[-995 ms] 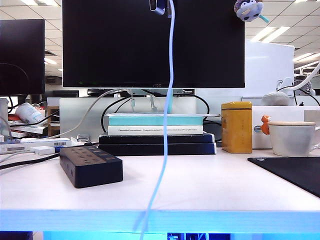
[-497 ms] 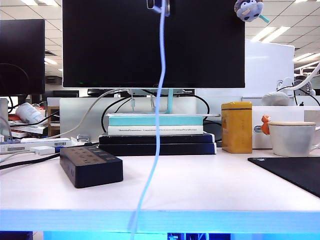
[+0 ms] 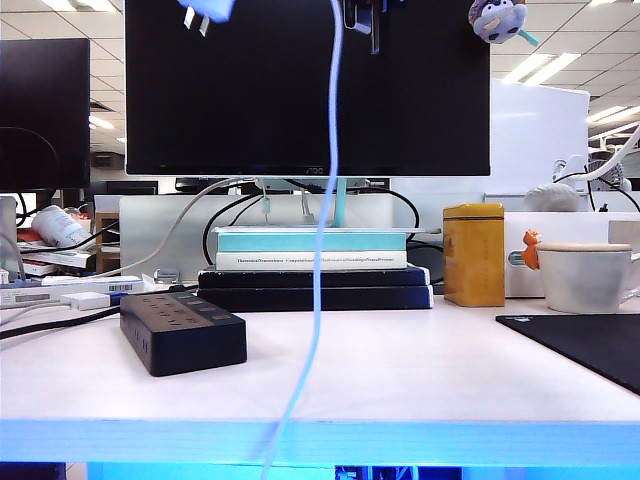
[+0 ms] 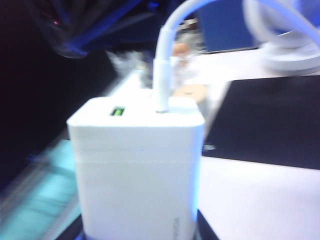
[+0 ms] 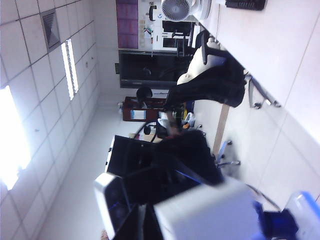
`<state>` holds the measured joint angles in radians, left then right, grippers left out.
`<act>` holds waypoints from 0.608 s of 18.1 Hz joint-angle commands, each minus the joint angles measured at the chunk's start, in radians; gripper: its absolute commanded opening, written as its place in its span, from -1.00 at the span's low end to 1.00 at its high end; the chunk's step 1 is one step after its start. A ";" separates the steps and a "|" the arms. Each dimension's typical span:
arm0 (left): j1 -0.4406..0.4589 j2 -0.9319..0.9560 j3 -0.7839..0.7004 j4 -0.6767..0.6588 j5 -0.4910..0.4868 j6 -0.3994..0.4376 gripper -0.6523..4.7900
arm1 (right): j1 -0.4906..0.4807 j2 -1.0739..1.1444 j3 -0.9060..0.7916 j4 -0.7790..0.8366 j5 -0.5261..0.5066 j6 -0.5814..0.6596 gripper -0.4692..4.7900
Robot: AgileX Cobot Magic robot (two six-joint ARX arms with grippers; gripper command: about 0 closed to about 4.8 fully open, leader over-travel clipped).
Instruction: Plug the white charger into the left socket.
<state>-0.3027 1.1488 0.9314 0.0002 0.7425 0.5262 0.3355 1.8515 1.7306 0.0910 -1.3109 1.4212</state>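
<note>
The left gripper [image 4: 137, 232] grasps the white charger [image 4: 136, 167] high above the table [image 3: 400, 370]; the right gripper [image 3: 362, 18], clenched empty, hangs nearby. The power strip [image 3: 182, 328] sits below, open tabletop around it.

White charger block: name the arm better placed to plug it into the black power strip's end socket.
Left. The left gripper holds the white charger block high on the left, roughly above the matte black power strip. The right gripper, shut, hangs nearer the middle, beside the long white cable.
</note>
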 commanded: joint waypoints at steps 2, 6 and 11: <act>0.001 0.077 0.002 0.017 0.048 -0.011 0.01 | 0.000 -0.008 0.005 -0.024 0.011 -0.054 -0.83; 0.064 0.159 0.002 0.066 0.142 -0.080 0.01 | 0.002 -0.008 0.004 -0.165 0.023 -0.172 -0.83; 0.193 0.185 0.002 0.070 0.227 -0.094 0.01 | 0.003 -0.008 0.004 -0.357 0.092 -0.328 -0.83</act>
<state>-0.1249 1.3331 0.9306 0.0486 0.9237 0.4423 0.3370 1.8519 1.7306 -0.2310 -1.2316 1.1458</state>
